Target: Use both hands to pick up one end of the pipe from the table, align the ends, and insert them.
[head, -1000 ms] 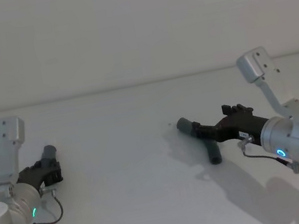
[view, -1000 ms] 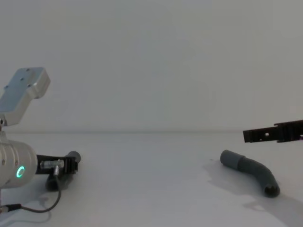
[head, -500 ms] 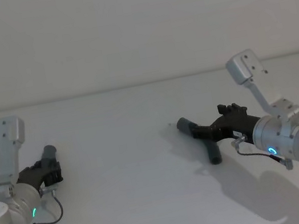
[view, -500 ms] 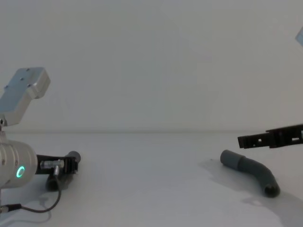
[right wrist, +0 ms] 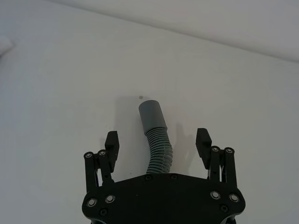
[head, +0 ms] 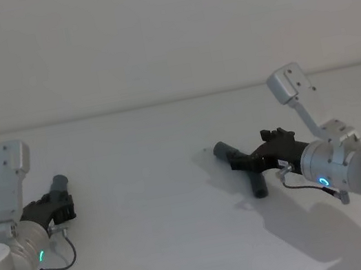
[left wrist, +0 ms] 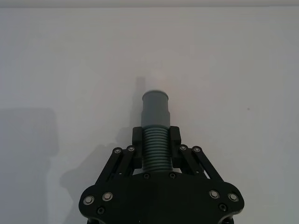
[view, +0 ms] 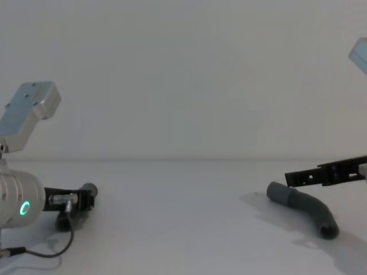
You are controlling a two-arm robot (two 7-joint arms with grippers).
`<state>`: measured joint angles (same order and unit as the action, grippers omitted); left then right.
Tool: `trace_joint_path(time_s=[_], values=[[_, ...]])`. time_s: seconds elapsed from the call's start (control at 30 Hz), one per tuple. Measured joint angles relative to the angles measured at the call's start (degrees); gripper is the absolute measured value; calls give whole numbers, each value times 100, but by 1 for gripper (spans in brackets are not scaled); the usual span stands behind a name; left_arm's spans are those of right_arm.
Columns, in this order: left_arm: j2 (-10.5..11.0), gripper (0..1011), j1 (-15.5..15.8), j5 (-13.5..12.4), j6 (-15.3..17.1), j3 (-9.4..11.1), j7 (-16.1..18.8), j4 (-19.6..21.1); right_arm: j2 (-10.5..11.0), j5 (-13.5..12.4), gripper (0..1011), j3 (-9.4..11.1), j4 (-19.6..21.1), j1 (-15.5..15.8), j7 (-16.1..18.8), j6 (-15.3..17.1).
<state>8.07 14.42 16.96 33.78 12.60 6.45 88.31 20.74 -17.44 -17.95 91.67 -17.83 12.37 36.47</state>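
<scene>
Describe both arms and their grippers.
The left arm and right arm are silver metal cylinders. Each carries a glowing cyan ring, a thin dark looping cable and a boxy silver block on a stalk. The left gripper and right gripper are black, with slim linked fingers studded with silver rivets.

head high, chest low, wrists near table
</scene>
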Motion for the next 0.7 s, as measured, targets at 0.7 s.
trace_joint_path(time_s=[0.7], values=[[1, 302, 0, 0, 0, 0, 0, 0, -19, 39, 1002, -12, -58, -58, 124, 441]])
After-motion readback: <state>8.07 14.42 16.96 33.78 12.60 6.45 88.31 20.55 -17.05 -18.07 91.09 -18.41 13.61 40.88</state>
